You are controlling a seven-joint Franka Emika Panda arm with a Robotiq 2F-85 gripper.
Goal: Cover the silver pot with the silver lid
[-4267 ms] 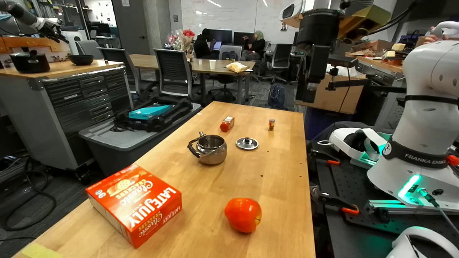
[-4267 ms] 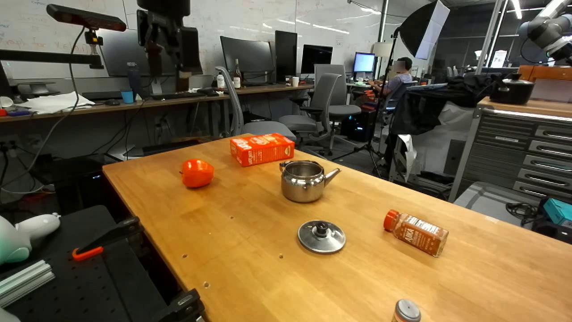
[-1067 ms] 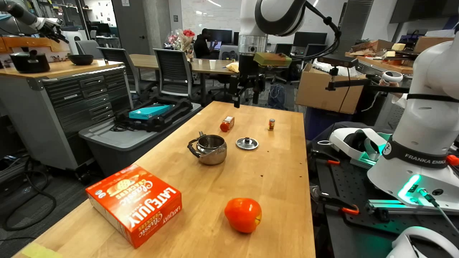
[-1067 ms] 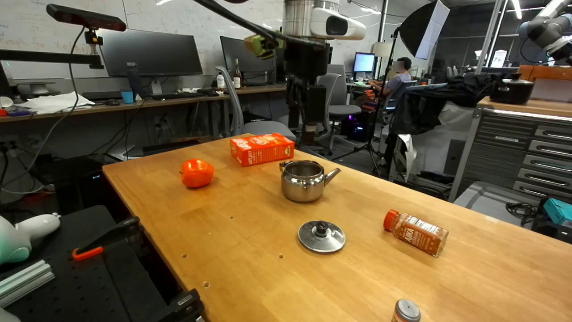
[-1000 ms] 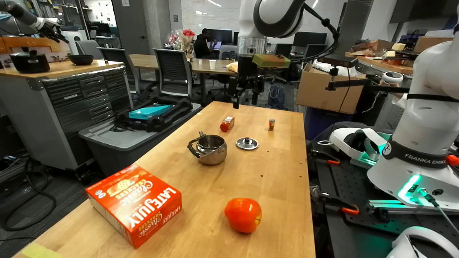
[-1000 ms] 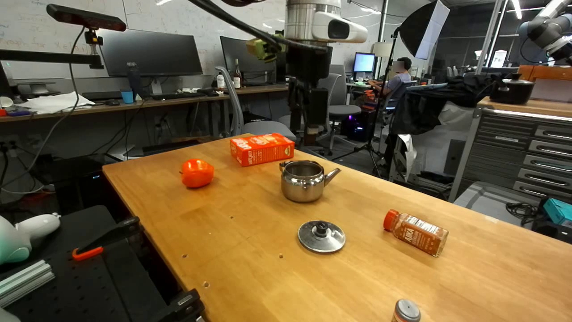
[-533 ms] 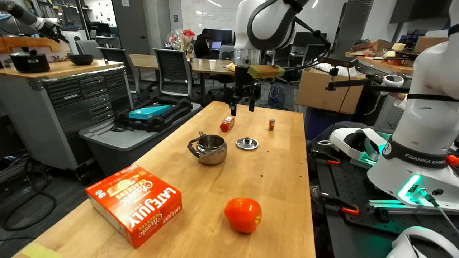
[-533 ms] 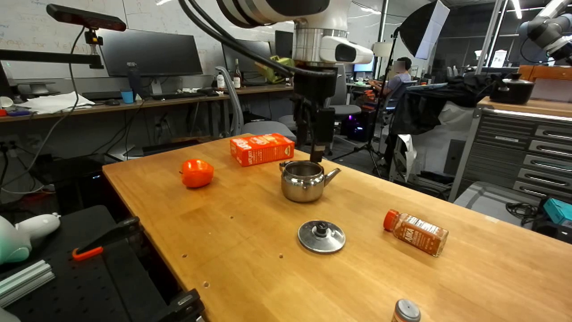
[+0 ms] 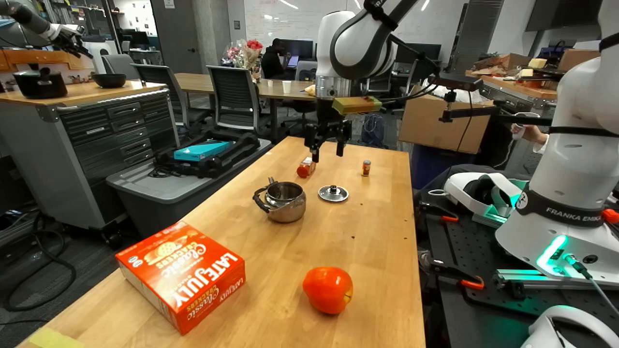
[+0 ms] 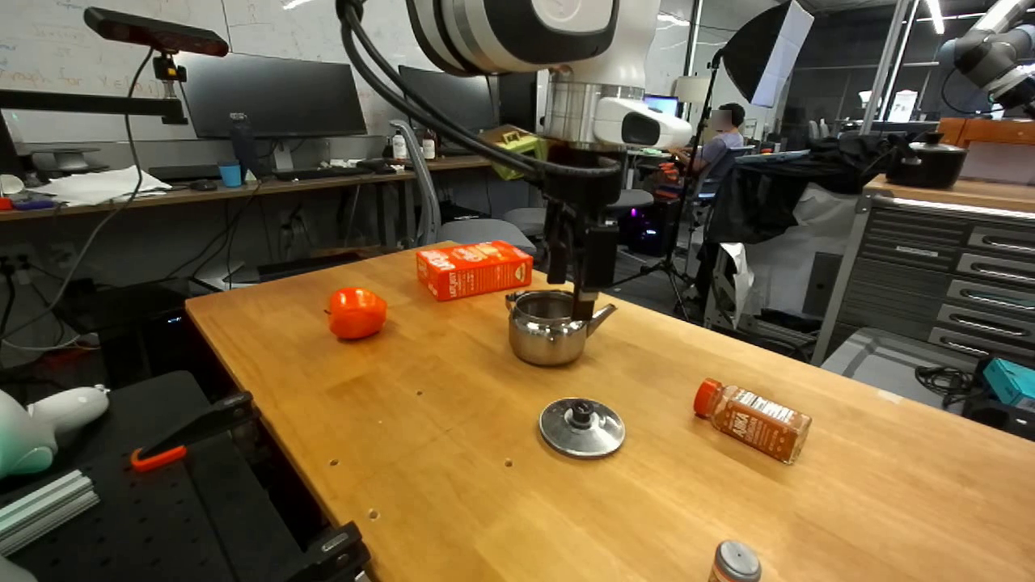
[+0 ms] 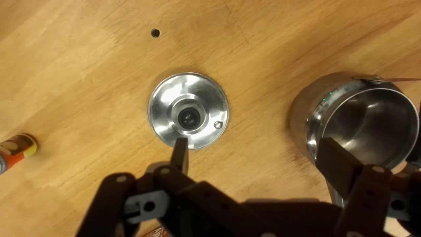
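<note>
The silver pot point(image 9: 286, 209), a small shiny kettle with a spout and dark handle, stands uncovered on the wooden table in both exterior views. Apart from it, the silver lid point(image 10: 582, 432) lies flat with its dark knob up. My gripper point(image 11: 253, 141) hangs in the air above the table, open, with only bare wood showing between its fingers. In the wrist view the lid point(image 11: 188, 110) appears just beyond the left fingertip, and the pot point(image 11: 304, 115) is partly covered by the right finger. An exterior view has the gripper point(image 9: 328, 154) high over the far half of the table.
A spice bottle point(image 10: 756, 420) with a red cap lies on its side near the lid. A small shaker point(image 9: 366, 168) stands by the table's far end. Nearer are an orange-red cracker box point(image 9: 181, 273) and a red round fruit point(image 9: 329, 290). Clamps point(image 9: 452, 271) grip the robot's side platform.
The arm has swung in over the table from beside it and, during the last second, my gripper has come lower. It stays open. Pot, lid and other table items have not moved.
</note>
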